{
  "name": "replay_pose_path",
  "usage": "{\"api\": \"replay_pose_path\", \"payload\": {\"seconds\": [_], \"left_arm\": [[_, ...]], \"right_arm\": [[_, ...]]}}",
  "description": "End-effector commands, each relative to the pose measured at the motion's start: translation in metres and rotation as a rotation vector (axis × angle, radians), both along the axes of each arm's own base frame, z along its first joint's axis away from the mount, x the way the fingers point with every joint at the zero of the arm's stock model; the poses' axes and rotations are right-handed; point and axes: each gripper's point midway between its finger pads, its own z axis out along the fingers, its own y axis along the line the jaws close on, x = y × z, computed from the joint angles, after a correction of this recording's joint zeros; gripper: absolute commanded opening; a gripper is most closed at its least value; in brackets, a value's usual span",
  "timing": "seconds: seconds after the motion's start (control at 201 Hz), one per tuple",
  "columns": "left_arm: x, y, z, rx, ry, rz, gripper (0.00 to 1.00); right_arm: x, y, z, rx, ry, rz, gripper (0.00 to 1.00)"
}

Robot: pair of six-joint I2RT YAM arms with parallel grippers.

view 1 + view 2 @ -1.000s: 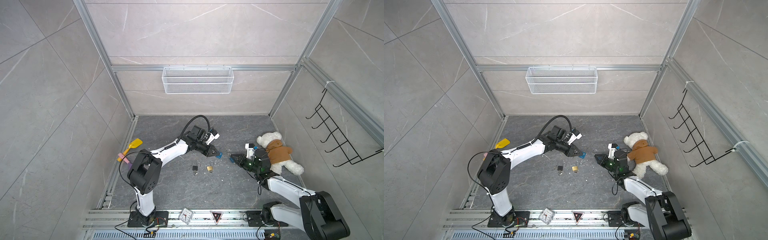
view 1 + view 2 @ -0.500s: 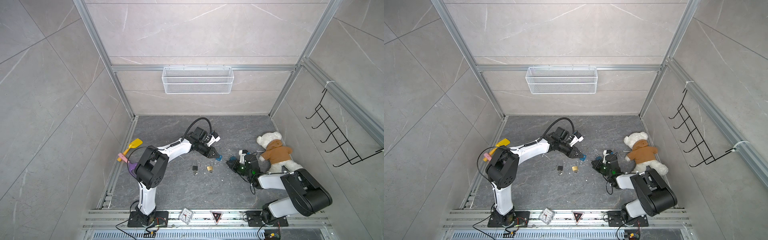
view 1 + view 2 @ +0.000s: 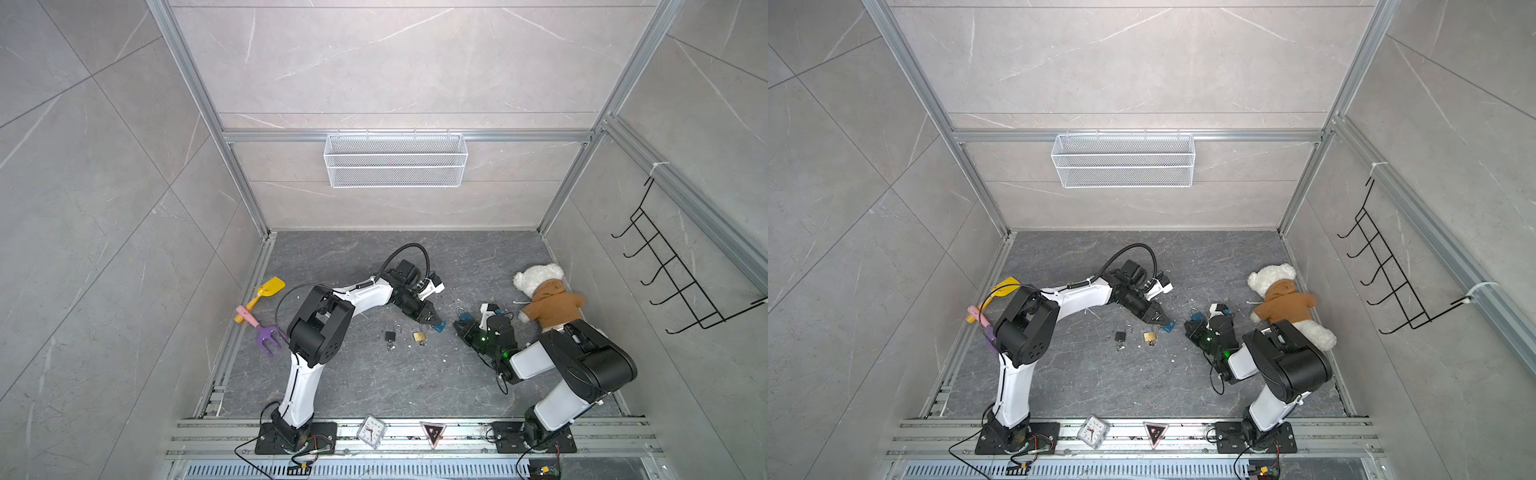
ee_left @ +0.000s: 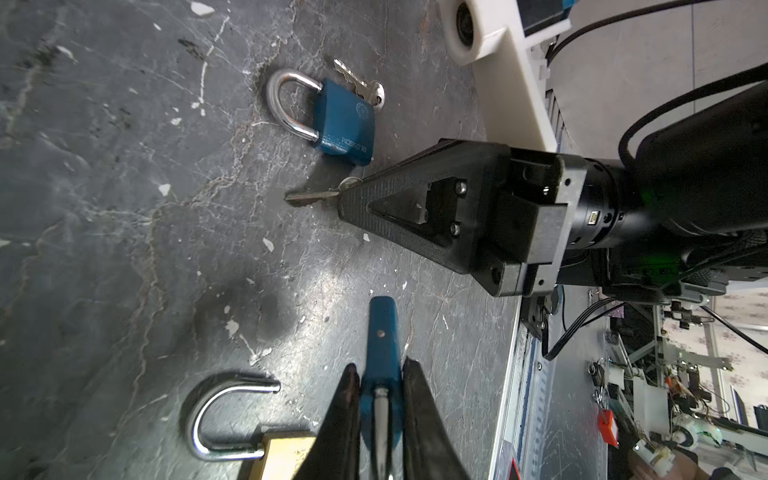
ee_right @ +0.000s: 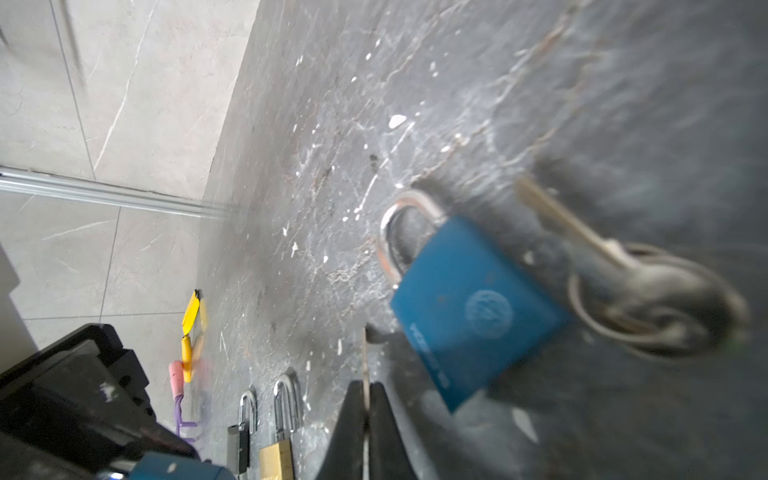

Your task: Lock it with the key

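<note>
My left gripper (image 4: pixel 378 370) (image 3: pixel 432 322) is shut on a blue padlock (image 4: pixel 380 332) (image 3: pixel 438 328), whose body sticks out past the fingertips, just above the floor. My right gripper (image 5: pixel 365 384) (image 3: pixel 458 327) is shut on a silver key (image 4: pixel 309 197) (image 5: pixel 365 365). The key's blade points toward the left gripper, a short gap away from the held lock. A second blue padlock (image 4: pixel 343 120) (image 5: pixel 469 307) (image 3: pixel 464 316), shackle closed, lies on the floor beside the right gripper with a bunch of keys (image 5: pixel 648 299) next to it.
A brass padlock (image 3: pixel 419 336) (image 4: pixel 286 453) with its shackle open and a black padlock (image 3: pixel 390 336) lie in front of the left gripper. A teddy bear (image 3: pixel 548 299) lies at the right wall. Toy shovel (image 3: pixel 266 291) and purple fork (image 3: pixel 266 334) sit at the left rail; a clock (image 3: pixel 371 431) leans on the front rail.
The right arm has folded, its elbow swinging up and in, and its gripper with the key has shifted slightly left. The left gripper with the blue padlock has moved a little toward the front.
</note>
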Motion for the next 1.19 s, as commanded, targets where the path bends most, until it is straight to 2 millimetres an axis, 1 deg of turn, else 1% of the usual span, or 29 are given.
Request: {"api": "replay_pose_path", "payload": {"seconds": [0.0,0.095,0.149,0.169,0.209,0.348,0.513,0.627,0.677,0.682,0.692,0.786,0.861,0.956,1.01,1.05,1.115,1.189], "left_arm": [[-0.004,-0.011,0.012,-0.053,0.002,-0.059,0.00],[-0.006,-0.014,0.006,-0.041,0.011,-0.074,0.00],[-0.006,-0.015,0.003,-0.033,0.020,-0.080,0.00],[-0.006,-0.015,0.001,-0.030,0.024,-0.083,0.00],[-0.006,-0.017,-0.002,-0.027,0.027,-0.088,0.00],[-0.005,-0.021,-0.014,-0.004,0.040,-0.108,0.00],[-0.001,-0.024,-0.027,0.028,0.042,-0.117,0.00],[0.001,-0.027,-0.029,0.032,0.040,-0.126,0.00],[0.003,-0.028,-0.024,0.033,0.027,-0.132,0.00],[0.003,-0.028,-0.031,0.042,0.038,-0.133,0.00],[0.003,-0.027,-0.037,0.053,0.045,-0.134,0.00],[0.002,-0.025,-0.049,0.106,0.041,-0.164,0.00],[0.001,-0.024,-0.057,0.159,0.025,-0.191,0.10],[0.004,-0.024,-0.063,0.184,0.016,-0.198,0.14],[0.008,-0.025,-0.063,0.192,-0.001,-0.189,0.18],[0.011,-0.026,-0.064,0.194,-0.011,-0.183,0.24],[0.014,-0.028,-0.063,0.193,-0.034,-0.178,0.35],[0.021,-0.030,-0.060,0.192,-0.074,-0.168,0.41]], "right_arm": [[-0.003,-0.005,-0.007,-0.004,0.018,-0.036,0.15],[-0.006,-0.006,-0.004,0.007,0.007,-0.037,0.23],[-0.008,-0.006,-0.003,0.009,0.007,-0.040,0.32],[-0.008,-0.005,-0.002,0.009,0.005,-0.033,0.37],[-0.009,-0.006,-0.001,0.010,0.003,-0.033,0.41],[-0.015,-0.009,0.005,0.015,-0.014,-0.040,0.42],[-0.024,-0.014,0.011,0.002,-0.018,-0.044,0.40],[-0.028,-0.015,0.016,-0.018,-0.024,-0.034,0.40],[-0.028,-0.016,0.018,-0.028,-0.030,-0.031,0.40],[-0.029,-0.016,0.018,-0.030,-0.029,-0.030,0.40],[-0.029,-0.016,0.019,-0.032,-0.029,-0.029,0.40],[-0.029,-0.015,0.020,-0.049,-0.031,-0.018,0.40],[-0.029,-0.014,0.021,-0.053,-0.033,-0.010,0.41],[-0.028,-0.013,0.022,-0.053,-0.037,-0.006,0.41],[-0.029,-0.013,0.022,-0.052,-0.040,-0.005,0.41],[-0.028,-0.013,0.023,-0.053,-0.043,-0.006,0.42],[-0.028,-0.013,0.024,-0.054,-0.046,-0.005,0.42],[-0.028,-0.013,0.024,-0.058,-0.049,-0.002,0.42]]}}
